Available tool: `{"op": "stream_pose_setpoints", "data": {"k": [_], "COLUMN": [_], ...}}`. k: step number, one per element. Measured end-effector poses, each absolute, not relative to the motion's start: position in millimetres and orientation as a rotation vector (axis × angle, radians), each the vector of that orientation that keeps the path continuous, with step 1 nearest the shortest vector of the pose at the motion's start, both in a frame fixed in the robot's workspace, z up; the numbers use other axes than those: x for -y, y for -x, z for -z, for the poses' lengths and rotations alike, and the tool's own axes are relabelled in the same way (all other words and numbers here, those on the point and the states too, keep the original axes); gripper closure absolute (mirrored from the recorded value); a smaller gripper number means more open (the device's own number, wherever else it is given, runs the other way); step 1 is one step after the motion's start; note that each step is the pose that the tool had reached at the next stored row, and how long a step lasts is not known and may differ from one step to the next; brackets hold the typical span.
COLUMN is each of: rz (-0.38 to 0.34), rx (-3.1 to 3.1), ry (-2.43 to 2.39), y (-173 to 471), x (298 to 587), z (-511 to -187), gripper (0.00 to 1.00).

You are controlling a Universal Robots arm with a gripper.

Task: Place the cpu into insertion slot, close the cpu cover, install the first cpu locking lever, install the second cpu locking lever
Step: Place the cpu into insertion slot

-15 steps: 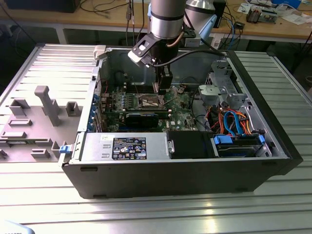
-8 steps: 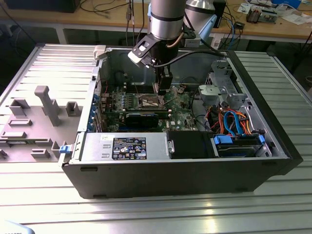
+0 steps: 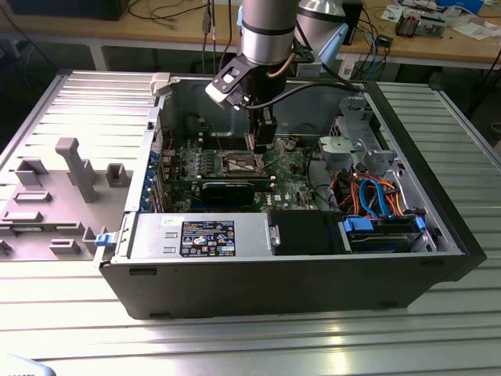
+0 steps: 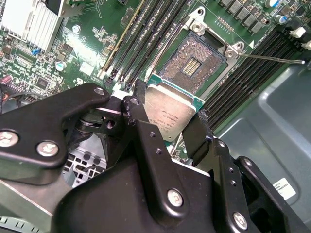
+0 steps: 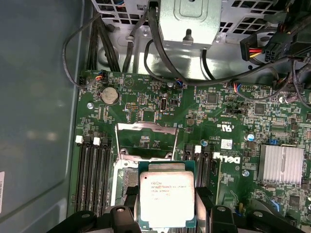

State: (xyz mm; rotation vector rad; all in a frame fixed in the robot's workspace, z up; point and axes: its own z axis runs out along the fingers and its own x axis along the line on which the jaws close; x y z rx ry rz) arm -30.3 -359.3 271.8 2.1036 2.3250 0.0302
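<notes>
The gripper (image 4: pixel 167 116) grips the cpu (image 4: pixel 171 110) by 2 opposite edges and holds it over the insertion slot (image 4: pixel 192 65), which lies uncovered near the middle of the green circuit board (image 5: pixel 218 111). The cpu cover (image 5: pixel 146 127) stands lifted beside the slot.
</notes>
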Motion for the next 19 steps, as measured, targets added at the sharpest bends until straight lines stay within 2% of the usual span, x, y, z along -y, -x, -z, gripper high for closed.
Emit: {"op": "stream_pose_setpoints", "data": {"k": [19], "rz": [-0.03], "rx": [-2.325], "ry": [-2.104], "y": [30.3], "x": [359.3], "z": [-268.2], "gripper": [0.45]}}
